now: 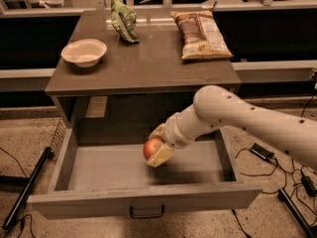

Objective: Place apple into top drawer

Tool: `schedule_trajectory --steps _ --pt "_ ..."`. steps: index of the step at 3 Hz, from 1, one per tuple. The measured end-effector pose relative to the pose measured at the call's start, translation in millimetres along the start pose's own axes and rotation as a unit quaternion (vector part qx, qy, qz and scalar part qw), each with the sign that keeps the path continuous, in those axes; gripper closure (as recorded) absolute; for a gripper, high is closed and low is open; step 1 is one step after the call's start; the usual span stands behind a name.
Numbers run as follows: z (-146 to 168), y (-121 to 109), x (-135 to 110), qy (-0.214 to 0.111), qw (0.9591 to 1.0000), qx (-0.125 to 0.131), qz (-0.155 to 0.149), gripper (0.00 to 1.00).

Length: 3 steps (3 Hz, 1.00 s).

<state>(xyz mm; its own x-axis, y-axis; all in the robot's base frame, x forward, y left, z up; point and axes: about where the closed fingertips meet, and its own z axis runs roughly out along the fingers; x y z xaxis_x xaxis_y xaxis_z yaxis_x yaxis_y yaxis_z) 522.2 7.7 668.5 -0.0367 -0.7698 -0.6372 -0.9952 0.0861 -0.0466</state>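
Speckled floor (25, 133) below, all round. Brown tabletop (148, 66) above and behind gripper (159, 151), bearing chip bag (200, 33), white bowl (84, 52), green packet (124, 20). Top drawer (143, 203) open beneath gripper. Gripper inside drawer, clenched around apple (151, 148).

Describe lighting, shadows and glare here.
Camera view: dim, warm light; glare streaks the far edge of the cabinet top; the recess under it is dark; the gripper, holding the apple over the open top drawer, casts a shadow on its floor.
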Motion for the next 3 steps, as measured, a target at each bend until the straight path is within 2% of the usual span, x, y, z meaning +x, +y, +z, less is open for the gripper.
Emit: schedule_trajectory --steps 1,2,3 --pt "33.8 2.5 25.4 0.000 0.9998 0.018 0.013 0.98" --pt "32.5 3.1 23.4 0.001 0.9998 0.015 0.012 0.75" --pt "34.5 4.2 23.0 0.000 0.9999 0.013 0.011 0.44"
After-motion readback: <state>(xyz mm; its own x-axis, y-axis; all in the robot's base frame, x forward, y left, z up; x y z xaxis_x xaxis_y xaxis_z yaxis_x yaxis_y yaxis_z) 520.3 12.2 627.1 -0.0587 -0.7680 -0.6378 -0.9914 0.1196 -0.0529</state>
